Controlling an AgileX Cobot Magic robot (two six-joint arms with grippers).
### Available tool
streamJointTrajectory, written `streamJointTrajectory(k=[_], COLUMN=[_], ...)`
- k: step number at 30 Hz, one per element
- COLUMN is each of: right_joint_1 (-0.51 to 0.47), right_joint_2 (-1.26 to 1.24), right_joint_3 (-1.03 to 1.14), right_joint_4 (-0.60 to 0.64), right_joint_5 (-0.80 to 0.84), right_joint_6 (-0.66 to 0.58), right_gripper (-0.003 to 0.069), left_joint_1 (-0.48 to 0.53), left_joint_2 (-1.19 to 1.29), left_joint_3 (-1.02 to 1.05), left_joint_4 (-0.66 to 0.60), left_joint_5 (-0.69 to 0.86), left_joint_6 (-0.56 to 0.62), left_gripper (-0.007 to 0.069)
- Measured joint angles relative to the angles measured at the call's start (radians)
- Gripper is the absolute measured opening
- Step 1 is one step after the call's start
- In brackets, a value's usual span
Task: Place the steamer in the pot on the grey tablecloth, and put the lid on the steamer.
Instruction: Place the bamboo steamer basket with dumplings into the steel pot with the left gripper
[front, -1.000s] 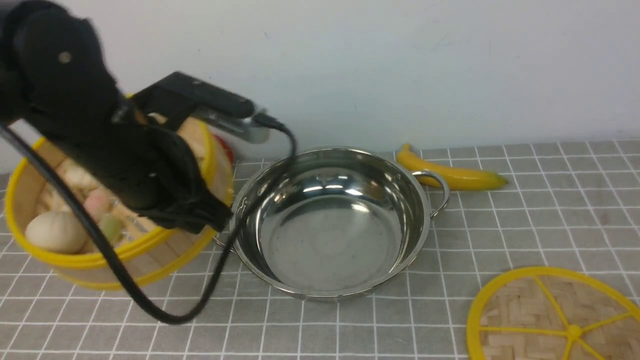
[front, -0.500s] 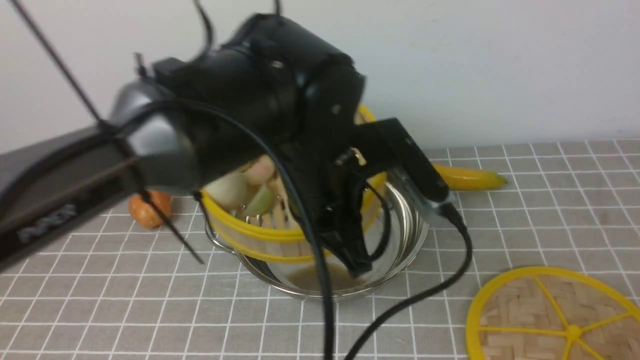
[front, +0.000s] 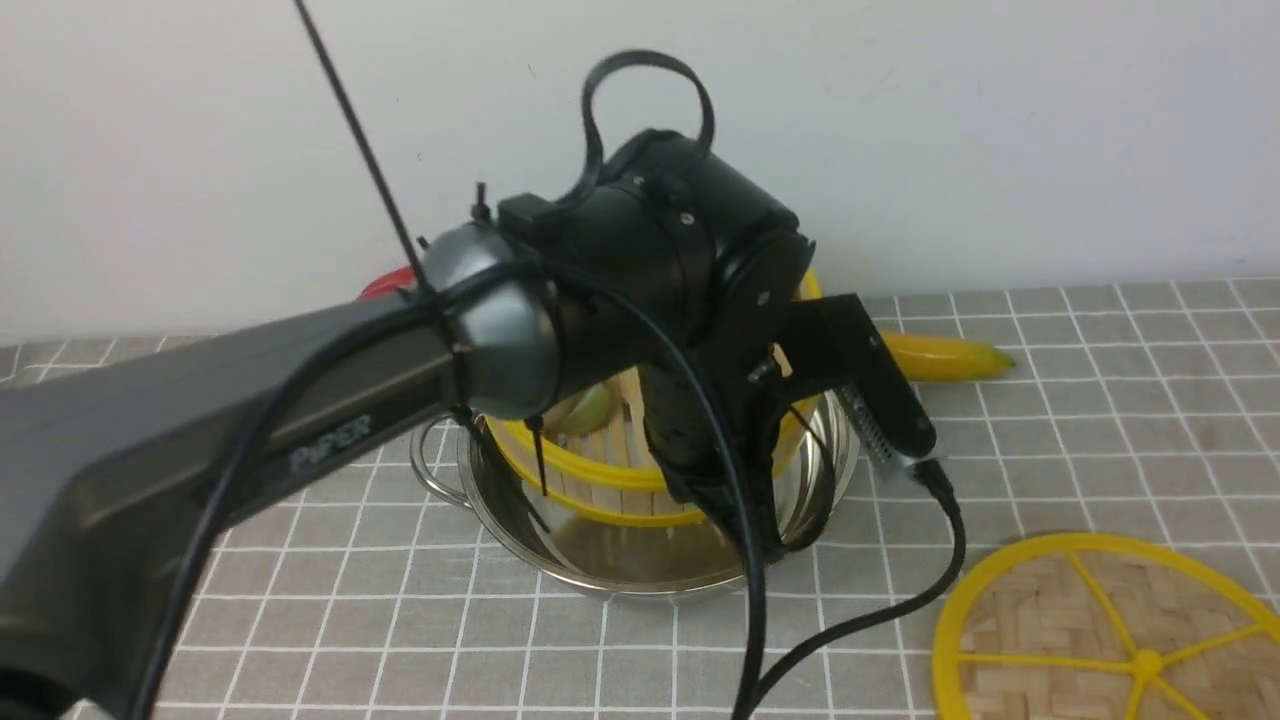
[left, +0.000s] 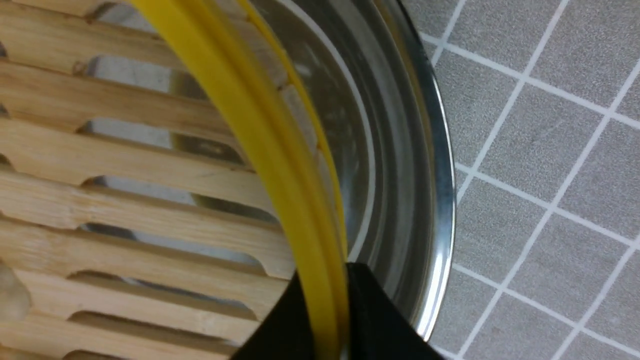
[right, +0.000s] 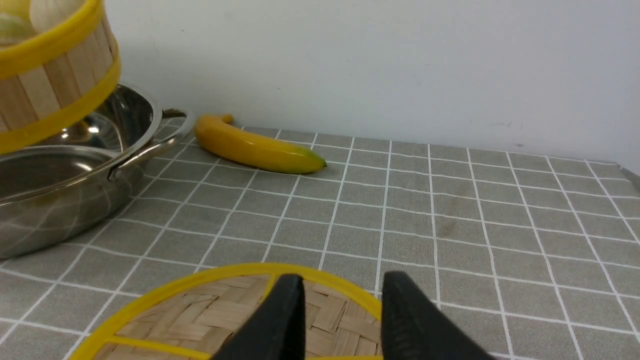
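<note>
Steamer (front: 598, 492) over pot (front: 620, 572), lid (front: 1090, 640) apart.

Looks like a robot lab's mock kitchen here: bare white wall (front: 1000, 130) up top, grey tablecloth (front: 1100, 430) below, steel pot (front: 620, 582) centre, banana (front: 950, 358) right.

One bamboo steamer (front: 600, 480), one steel pot (front: 620, 585), one woven lid (front: 1100, 640) and one banana (front: 940, 357) on a single grey tablecloth (front: 1100, 420). One red object (front: 385, 285), mostly hidden, at far left. Food pieces (front: 590, 410) in the steamer are too hidden to count.
</note>
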Motion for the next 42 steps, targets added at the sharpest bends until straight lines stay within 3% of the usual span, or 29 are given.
streamJointTrajectory(k=[8, 24, 42], right_joint_1=[0.000, 0.000, 0.000], right_joint_2=[0.000, 0.000, 0.000], right_joint_3=[0.000, 0.000, 0.000], right_joint_4=[0.000, 0.000, 0.000], right_joint_5=[0.000, 0.000, 0.000], right_joint_6=[0.000, 0.000, 0.000], right_gripper=[0.0243, 0.0243, 0.0243], left_joint_1=[0.005, 0.044, 0.045], left_joint_2=[0.049, 0.076, 0.118], left_joint_3=[0.000, 0.000, 0.000], left_joint_4=[-0.009, -0.175, -0.169], left_joint_5=[-0.009, -0.023, -0.054], left_joint_6=[0.002, 0.092, 0.090], left_gripper=[0.0029, 0.0029, 0.0029])
